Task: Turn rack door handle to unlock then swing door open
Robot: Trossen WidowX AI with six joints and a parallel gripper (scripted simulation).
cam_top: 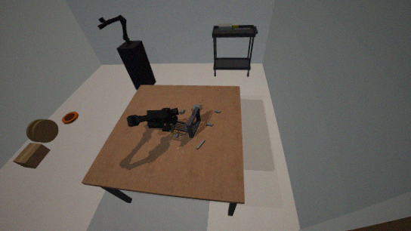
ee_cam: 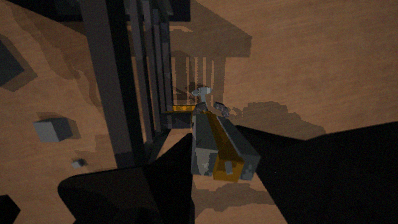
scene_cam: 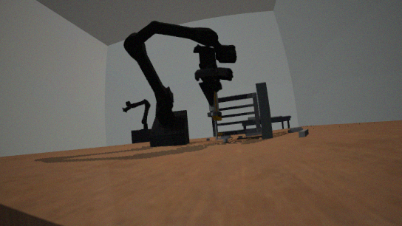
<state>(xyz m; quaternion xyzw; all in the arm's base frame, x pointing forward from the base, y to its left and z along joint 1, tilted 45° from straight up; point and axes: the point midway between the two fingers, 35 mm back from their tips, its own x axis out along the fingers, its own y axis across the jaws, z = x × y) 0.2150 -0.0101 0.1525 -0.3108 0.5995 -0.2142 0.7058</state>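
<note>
The rack door [cam_top: 181,126] [scene_cam: 236,97] [ee_cam: 105,75] is a dark barred panel. It stands swung out from the grey frame [cam_top: 191,129] [scene_cam: 264,111], roughly square to it; the exact angle cannot be read. The upright handle [scene_cam: 216,128] [ee_cam: 204,135] is at the door's free edge. In the wrist view its two grey sides stand apart with a yellow strip between them. My gripper [scene_cam: 213,105] [ee_cam: 213,133] points down over the handle. Its dark fingers are open, one on each side of the handle, still very close to it. Whether either finger touches it cannot be told.
Small grey blocks [cam_top: 209,124] [scene_cam: 304,133] [ee_cam: 52,129] lie around the rack on the wooden table [cam_top: 170,166] [scene_cam: 148,185]. A grey bar [cam_top: 200,144] lies in front of the frame. A small grey piece [ee_cam: 201,91] lies beside the door's bars.
</note>
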